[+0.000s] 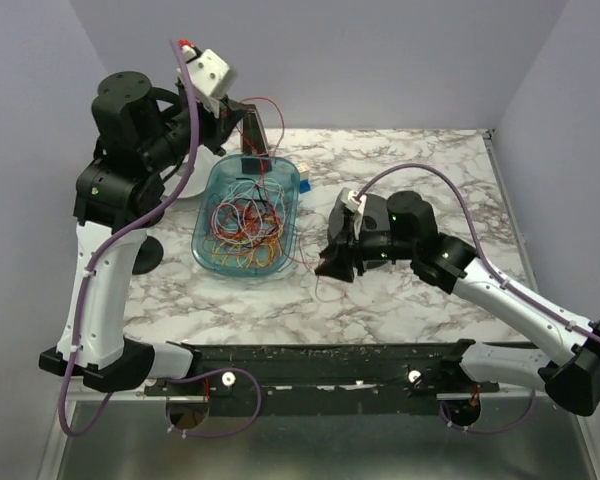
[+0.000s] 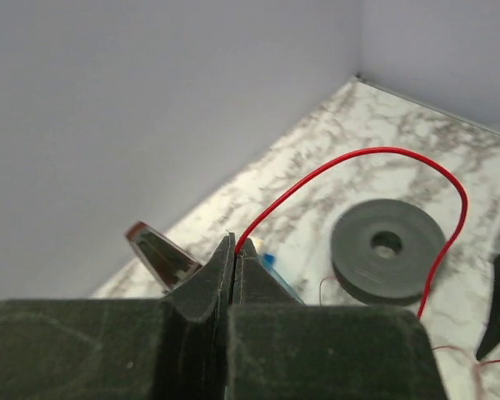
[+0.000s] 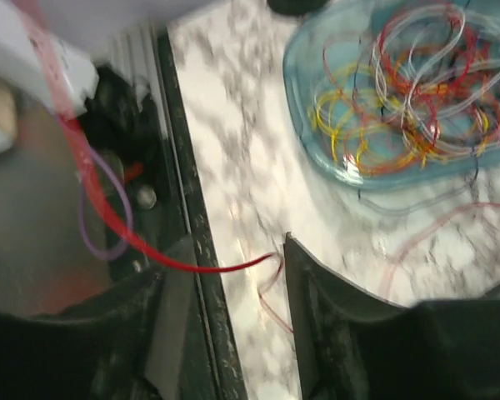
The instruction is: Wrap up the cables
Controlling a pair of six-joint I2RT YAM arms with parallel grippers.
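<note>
Behind the tray (image 1: 230, 272), my left gripper (image 2: 235, 250) is pinched tight on one red cable (image 2: 358, 158), which arcs up in a loop. Inside the tray, the other cables (image 1: 248, 225) lie tangled, none visibly wrapped. Right of the tray, my right gripper (image 3: 233, 333) gapes wide, gripping nothing. I judge nearly all the wrapping is yet to do.
</note>
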